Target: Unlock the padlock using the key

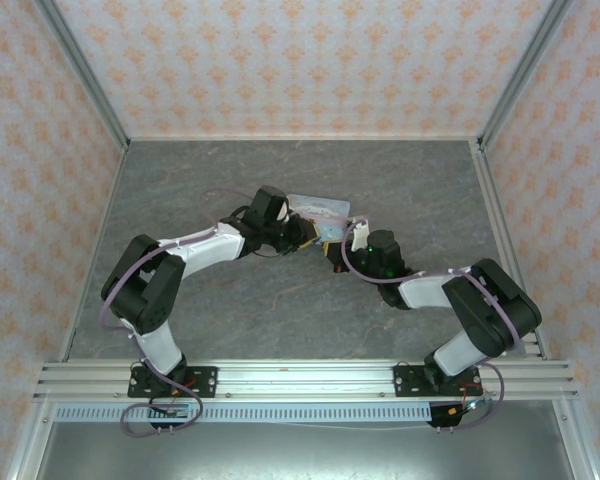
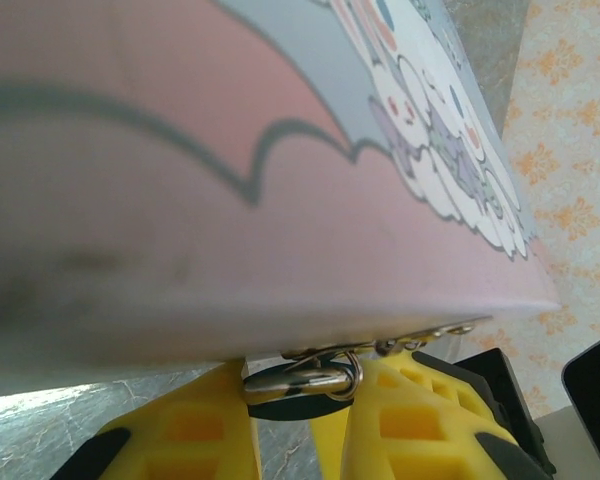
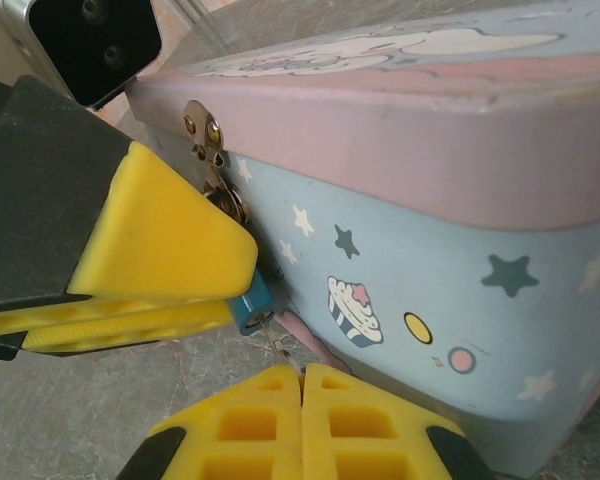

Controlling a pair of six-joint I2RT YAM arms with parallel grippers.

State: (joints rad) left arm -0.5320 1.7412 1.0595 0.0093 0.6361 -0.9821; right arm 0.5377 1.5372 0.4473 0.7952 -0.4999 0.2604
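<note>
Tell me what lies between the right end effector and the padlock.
In the right wrist view, a thin metal blade, apparently the key, runs from the shut right end effector up to the teal padlock.

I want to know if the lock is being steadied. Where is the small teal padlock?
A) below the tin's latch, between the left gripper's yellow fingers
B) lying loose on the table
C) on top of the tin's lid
A: the padlock pokes out of the left gripper, just below the latch on the tin.
</note>
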